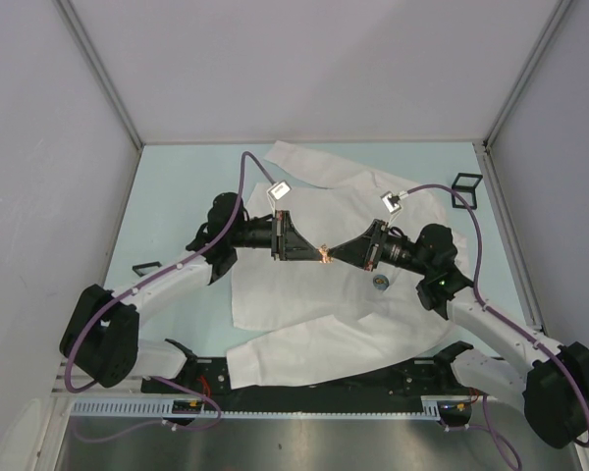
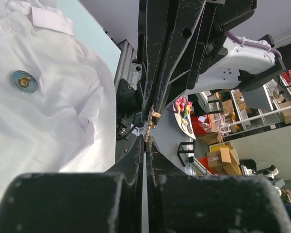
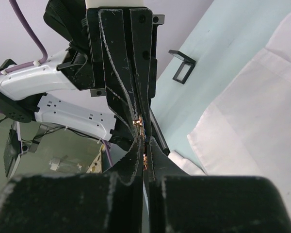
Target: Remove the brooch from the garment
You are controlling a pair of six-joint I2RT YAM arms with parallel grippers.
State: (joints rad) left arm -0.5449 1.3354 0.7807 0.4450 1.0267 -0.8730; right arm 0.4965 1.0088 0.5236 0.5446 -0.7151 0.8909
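**Figure. Two-arm grip above the shirt.** The left gripper [image 1: 314, 252] and right gripper [image 1: 335, 253] meet tip to tip over the chest of the shirt [image 1: 304, 314], which lies spread on the pale green surface [image 1: 177, 196]. Both pairs of jaws are pressed together to a hairline slit. Each appears clamped on one end of a small coppery piece [image 1: 325, 254], held in the air clear of the cloth. In the left wrist view the piece [image 2: 153, 118] is a thin, glinting scrap of metal, too small to show its form. A blue disc [image 1: 380, 283] with a gold centre lies on the shirt just beside the right gripper. Which of the two is the brooch cannot be told for certain. The disc reads as the ornament, and the coppery piece may be its pin or clasp.

**Step in hand, as judged:** parting a fastening, or passing it from one arm to the other. To do it well, one pair of jaws should hold firm while the other eases off slowly along the common line of the tips. A sideways twist could flick so small and hard a part away.

**Materials:** the shirt is thin, white, softly creased cloth that would drag if snagged. The jaws are flat, black, scratched blades tapering to narrow tips.
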